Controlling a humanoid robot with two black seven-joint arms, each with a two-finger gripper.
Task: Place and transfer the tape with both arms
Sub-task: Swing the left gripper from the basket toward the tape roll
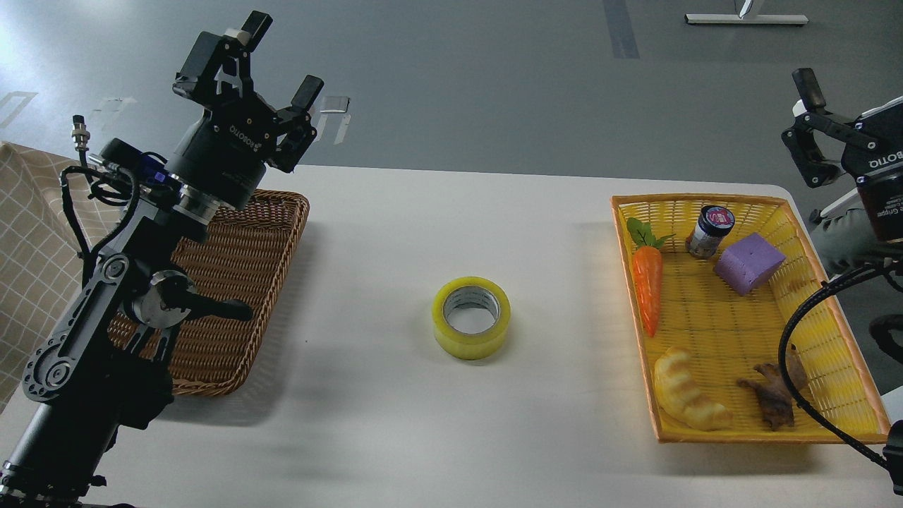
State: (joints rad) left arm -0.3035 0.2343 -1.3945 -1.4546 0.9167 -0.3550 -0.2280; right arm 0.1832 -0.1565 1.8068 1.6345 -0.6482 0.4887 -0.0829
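Yellow tape (471, 317) mid-table, room all round | left end effector (281, 55) spread, empty | right end effector (811, 113) spread, empty

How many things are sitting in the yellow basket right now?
5, all in the yellow basket: carrot along its left side, small jar at the far end, purple block beside the jar, bread toy near-left, brown figure near-right, partly behind a cable.

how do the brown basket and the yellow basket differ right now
The brown basket is dark wicker and looks empty where visible, partly hidden by the left arm. The yellow basket is bright and holds a carrot, a jar, a purple block, bread and a brown toy. Both are shallow, rectangular, and sit on the table.
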